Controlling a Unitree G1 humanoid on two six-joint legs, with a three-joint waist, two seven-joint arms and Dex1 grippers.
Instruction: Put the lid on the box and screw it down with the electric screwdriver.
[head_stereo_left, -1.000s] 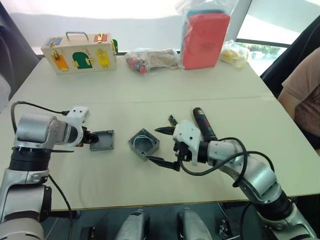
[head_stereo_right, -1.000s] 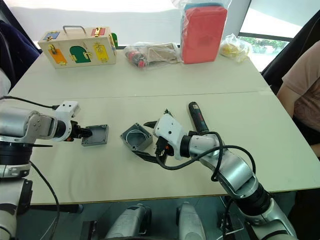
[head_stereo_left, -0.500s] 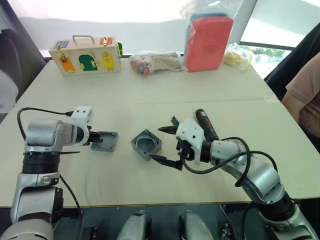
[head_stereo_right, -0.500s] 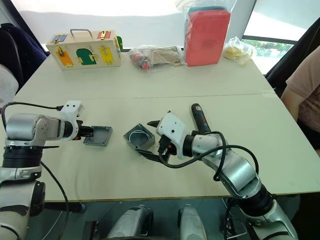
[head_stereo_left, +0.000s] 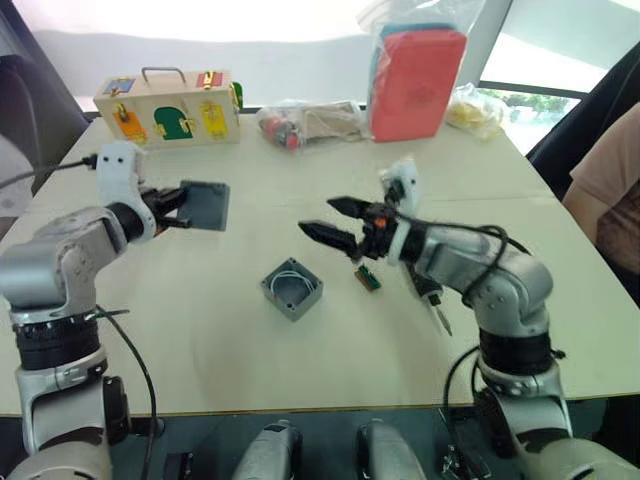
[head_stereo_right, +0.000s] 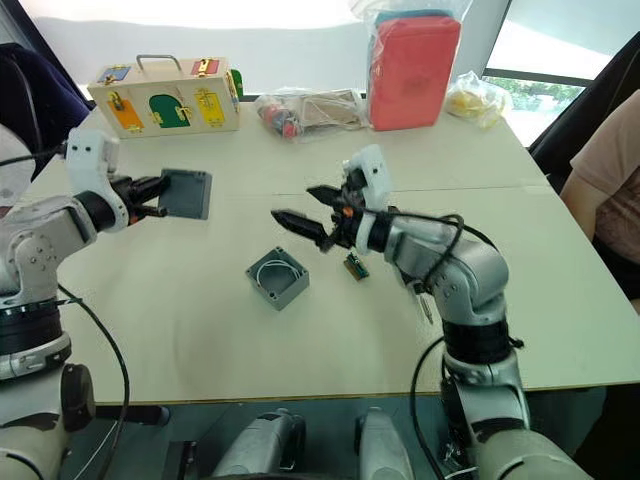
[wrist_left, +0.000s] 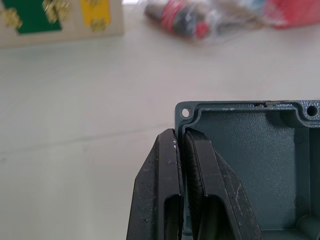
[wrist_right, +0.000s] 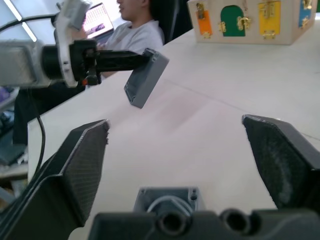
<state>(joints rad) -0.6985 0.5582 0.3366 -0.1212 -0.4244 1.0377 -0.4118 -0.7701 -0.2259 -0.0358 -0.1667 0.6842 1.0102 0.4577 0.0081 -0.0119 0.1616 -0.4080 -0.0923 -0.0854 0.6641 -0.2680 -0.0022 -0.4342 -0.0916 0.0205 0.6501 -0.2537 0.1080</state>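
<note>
Bench (head_stereo_left: 250, 350): carries the box (head_stereo_left: 291, 288), open side up, white wire inside.
Right hand (head_stereo_left: 333, 222): raised beyond the box, fingers spread wide, empty.
Left hand (head_stereo_left: 172, 203): lifted off the bench, pinching the lid (head_stereo_left: 204, 205).
Left wrist view: fingers (wrist_left: 202, 185) clamp the lid's rim, hollow underside showing.

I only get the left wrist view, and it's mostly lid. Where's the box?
Observer: The box sits open on the table, between the two arms.
Operator: Is my lid over it?
Observer: No. The left gripper holds the lid in the air, left of the box and farther back.
Operator: What's the other hand doing?
Observer: The right gripper is open, hovering beyond the box, holding nothing.
</note>
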